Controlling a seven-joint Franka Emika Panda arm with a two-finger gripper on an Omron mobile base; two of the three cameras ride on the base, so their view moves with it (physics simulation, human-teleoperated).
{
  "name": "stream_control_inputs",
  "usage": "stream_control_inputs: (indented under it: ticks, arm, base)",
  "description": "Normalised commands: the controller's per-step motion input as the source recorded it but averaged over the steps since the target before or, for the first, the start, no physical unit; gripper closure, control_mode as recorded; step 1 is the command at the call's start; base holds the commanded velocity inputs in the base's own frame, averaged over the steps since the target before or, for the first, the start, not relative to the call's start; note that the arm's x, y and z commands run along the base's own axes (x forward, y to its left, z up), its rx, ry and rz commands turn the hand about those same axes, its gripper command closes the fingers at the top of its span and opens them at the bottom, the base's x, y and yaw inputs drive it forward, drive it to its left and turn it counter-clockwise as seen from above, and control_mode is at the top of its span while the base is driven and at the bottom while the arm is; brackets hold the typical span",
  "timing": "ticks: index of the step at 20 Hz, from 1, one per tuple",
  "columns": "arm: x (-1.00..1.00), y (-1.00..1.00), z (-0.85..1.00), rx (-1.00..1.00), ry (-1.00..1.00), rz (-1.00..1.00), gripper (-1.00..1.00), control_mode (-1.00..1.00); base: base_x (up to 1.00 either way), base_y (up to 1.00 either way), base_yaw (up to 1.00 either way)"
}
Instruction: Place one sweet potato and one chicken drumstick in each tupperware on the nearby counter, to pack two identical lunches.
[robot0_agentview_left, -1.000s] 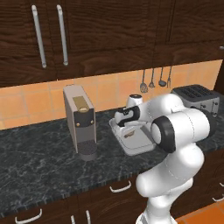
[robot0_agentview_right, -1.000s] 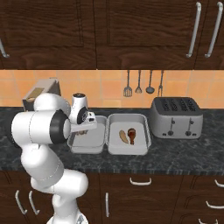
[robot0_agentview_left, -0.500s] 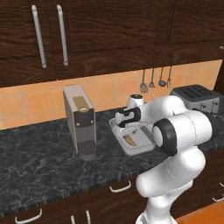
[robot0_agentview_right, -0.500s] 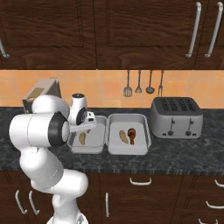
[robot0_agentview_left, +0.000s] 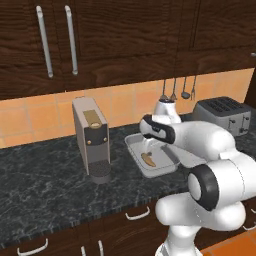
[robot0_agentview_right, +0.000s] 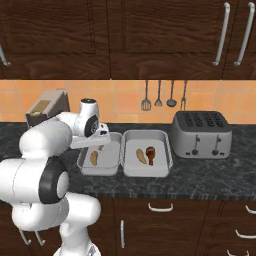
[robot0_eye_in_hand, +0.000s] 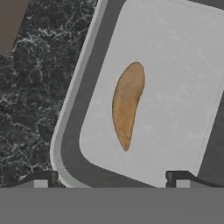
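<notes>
Showing both tupperware (robot0_agentview_right: 100, 170), right base view adds drumstick (robot0_agentview_right: 150, 153).

Even, soft rendered light, faint shadows, no glare, slightly coarse and blurry.

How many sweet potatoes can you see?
2. One tan-orange sweet potato lies in the left pale grey tray, below the gripper; another lies in the right tray. More may be hidden.

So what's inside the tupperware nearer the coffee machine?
That tupperware holds one sweet potato lying flat on its floor, no drumstick. In the right base view the arm covers its far left corner, so that patch can't be checked.
</notes>
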Motion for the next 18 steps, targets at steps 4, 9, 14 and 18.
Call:
stream_control_inputs:
  ticks: [4,9,14,18]
  arm:
    - [-1.0,-0.53,0.5,0.08,0.07,-0.08,-1.0,-1.0]
    - [-1.0,-0.14,0.59,0.02,0.06,-0.15,-1.0,-1.0]
    - [-1.0,0.0,0.54,0.0,0.0,-0.19,-1.0,-1.0]
    - [-1.0,0.03,0.39,-0.02,0.0,-0.11,-1.0,-1.0]
  base:
    - [0.0,0.0,0.0]
    - [0.0,0.0,0.0]
    - [0.0,0.0,0.0]
    - [0.0,0.0,0.0]
